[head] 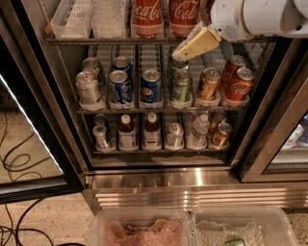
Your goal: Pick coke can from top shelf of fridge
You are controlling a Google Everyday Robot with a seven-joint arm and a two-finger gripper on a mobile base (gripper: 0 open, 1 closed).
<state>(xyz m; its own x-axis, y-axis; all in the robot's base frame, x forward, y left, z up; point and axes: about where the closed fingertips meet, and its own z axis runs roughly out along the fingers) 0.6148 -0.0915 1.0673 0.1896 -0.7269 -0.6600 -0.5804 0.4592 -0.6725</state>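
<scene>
Two red coke cans [147, 17] [183, 14] stand side by side on the top shelf [96, 41] of the open fridge [192, 185], their tops cut off by the frame edge. My gripper [179, 53], cream-coloured on a white arm, reaches in from the upper right. It hangs just below and in front of the shelf's front rail, under the right-hand coke can and apart from it. It holds nothing that I can see.
White plastic baskets [72, 19] fill the top shelf's left. The middle shelf holds silver, blue Pepsi [120, 86], green, gold-brown and two red cans [238, 84]. Bottles sit below. Clear bins [144, 230] stand on the floor in front. Cables [19, 163] lie at the left.
</scene>
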